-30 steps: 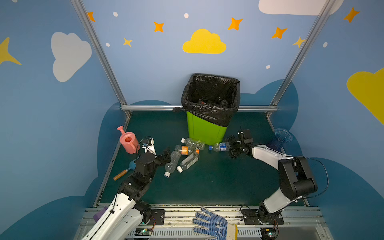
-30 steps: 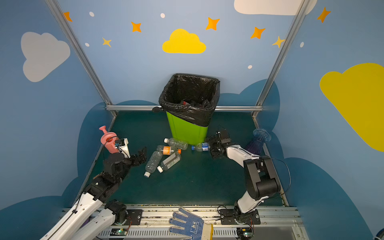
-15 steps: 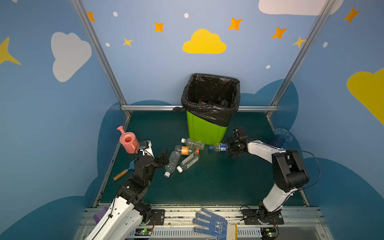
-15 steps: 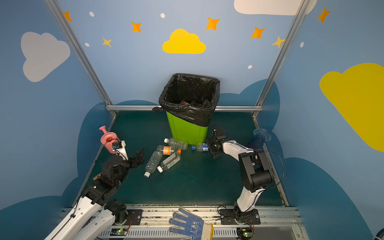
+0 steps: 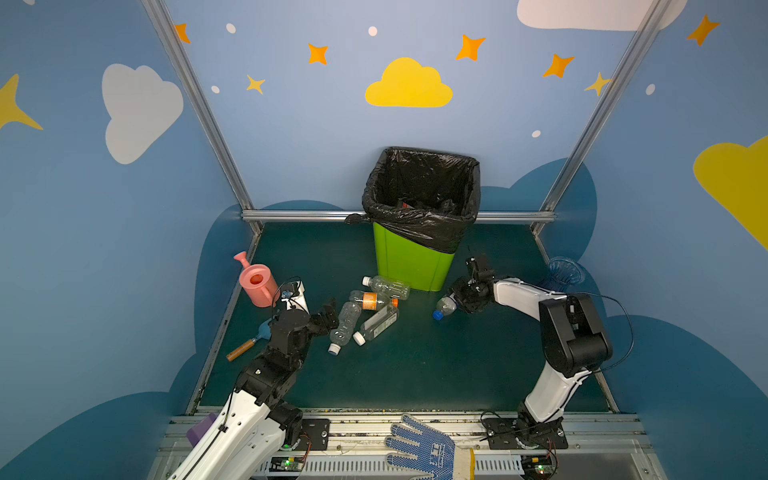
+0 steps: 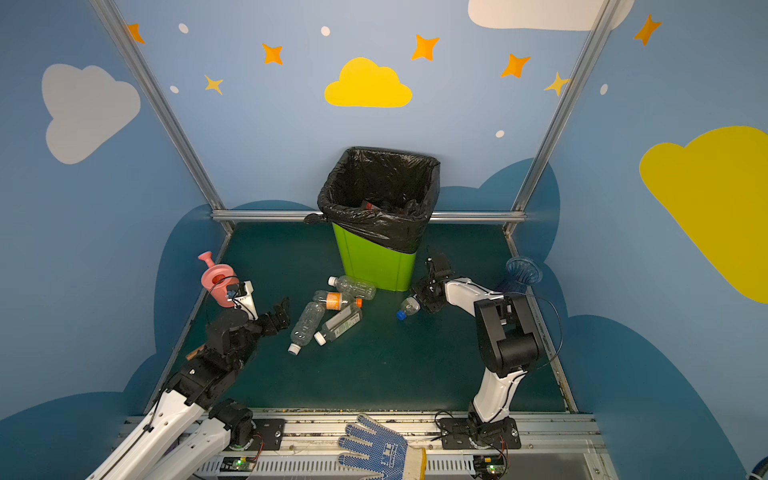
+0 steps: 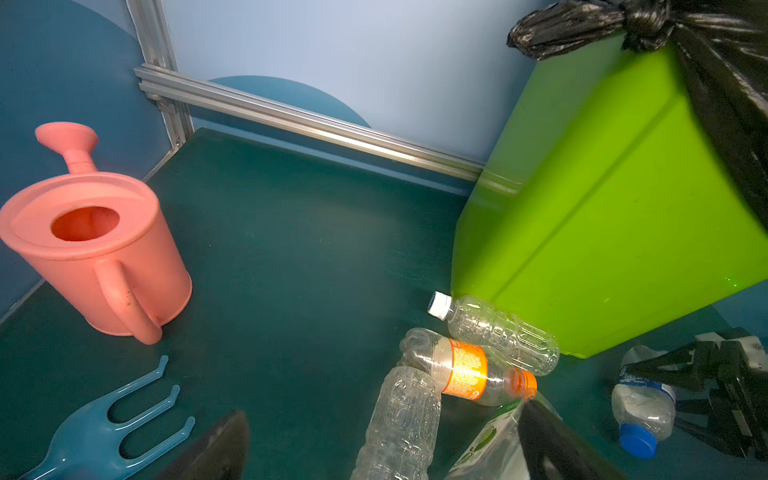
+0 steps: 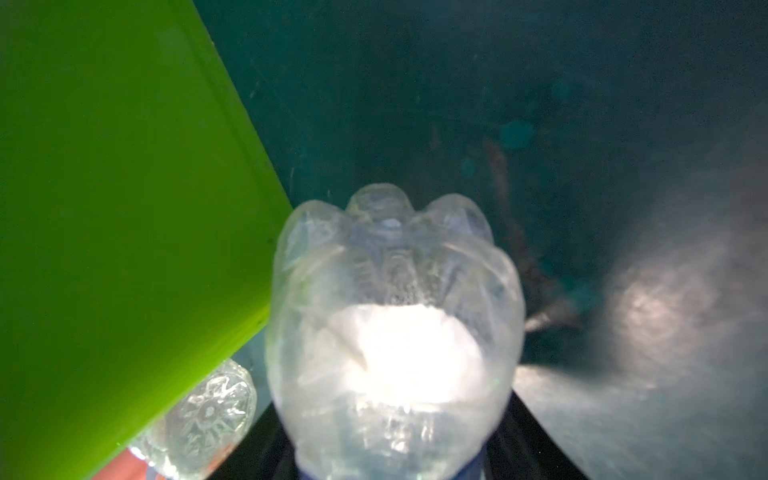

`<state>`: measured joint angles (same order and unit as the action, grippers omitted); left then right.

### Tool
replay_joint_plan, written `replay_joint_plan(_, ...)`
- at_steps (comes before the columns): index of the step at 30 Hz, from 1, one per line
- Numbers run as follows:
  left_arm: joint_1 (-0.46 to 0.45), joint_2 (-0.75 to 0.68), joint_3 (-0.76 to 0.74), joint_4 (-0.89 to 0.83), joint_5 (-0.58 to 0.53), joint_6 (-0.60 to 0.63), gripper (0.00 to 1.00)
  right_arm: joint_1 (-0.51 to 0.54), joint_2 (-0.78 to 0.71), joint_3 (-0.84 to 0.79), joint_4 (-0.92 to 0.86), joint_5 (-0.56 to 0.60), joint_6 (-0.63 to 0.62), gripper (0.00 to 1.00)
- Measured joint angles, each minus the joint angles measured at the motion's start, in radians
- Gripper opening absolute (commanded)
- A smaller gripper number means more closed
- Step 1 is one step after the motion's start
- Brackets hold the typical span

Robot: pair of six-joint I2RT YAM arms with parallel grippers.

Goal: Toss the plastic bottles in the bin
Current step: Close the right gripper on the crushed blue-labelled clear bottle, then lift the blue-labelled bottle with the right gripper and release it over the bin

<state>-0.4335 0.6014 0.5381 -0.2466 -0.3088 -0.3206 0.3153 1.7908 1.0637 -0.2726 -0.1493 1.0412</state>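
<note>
In both top views a blue-capped bottle (image 5: 445,306) is clasped by the right gripper (image 5: 459,300) right of centre, beside the bin (image 5: 411,262), and the left gripper (image 5: 328,316) is held spread wide near four bottles (image 5: 376,322) left of centre; in the left wrist view these bottles (image 7: 465,365) are seen heaped together; in the right wrist view the clasped blue-capped bottle (image 8: 395,332) is seen beside the bin (image 8: 116,208).
</note>
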Motion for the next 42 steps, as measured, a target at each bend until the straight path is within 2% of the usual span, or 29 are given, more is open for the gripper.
replay_joint_plan(7,0.002,0.014,-0.014,0.003,0.0,-0.01,1.0,-0.007,-0.005,-0.003,-0.033,-0.005,-0.079,0.56)
replay_joint_plan(11,0.002,0.016,-0.014,0.003,0.0,-0.014,1.0,-0.008,-0.005,-0.003,-0.032,-0.019,-0.094,0.47)
replay_joint_plan(15,0.002,0.006,-0.018,0.003,-0.004,-0.023,1.0,-0.014,-0.01,-0.006,-0.031,-0.019,-0.104,0.47)
replay_joint_plan(19,0.006,0.001,-0.032,0.002,-0.016,-0.037,1.0,-0.035,-0.085,-0.026,-0.05,-0.017,-0.134,0.47)
replay_joint_plan(22,0.008,0.019,-0.034,0.002,-0.019,-0.048,1.0,-0.104,-0.203,-0.009,-0.084,-0.023,-0.177,0.47)
replay_joint_plan(26,0.013,0.069,-0.034,0.002,-0.023,-0.07,1.0,-0.256,-0.401,0.121,-0.145,-0.027,-0.249,0.5)
replay_joint_plan(31,0.019,0.151,-0.034,0.005,-0.019,-0.093,1.0,-0.455,-0.654,0.416,-0.15,-0.016,-0.338,0.56)
replay_joint_plan(34,0.019,0.179,-0.034,0.014,-0.015,-0.104,1.0,-0.541,-0.753,0.571,-0.101,-0.016,-0.348,0.58)
replay_joint_plan(36,0.02,0.195,-0.034,0.021,-0.011,-0.106,1.0,-0.56,-0.802,0.653,-0.054,-0.035,-0.337,0.59)
replay_joint_plan(39,0.02,0.209,-0.034,0.025,0.004,-0.109,1.0,-0.552,-0.792,0.724,0.042,-0.105,-0.284,0.59)
replay_joint_plan(41,0.02,0.214,-0.034,0.025,0.015,-0.114,1.0,-0.494,-0.743,0.738,0.101,-0.139,-0.255,0.62)
replay_joint_plan(42,0.021,0.215,-0.034,0.025,0.025,-0.115,1.0,-0.43,-0.694,0.753,0.114,-0.148,-0.257,0.65)
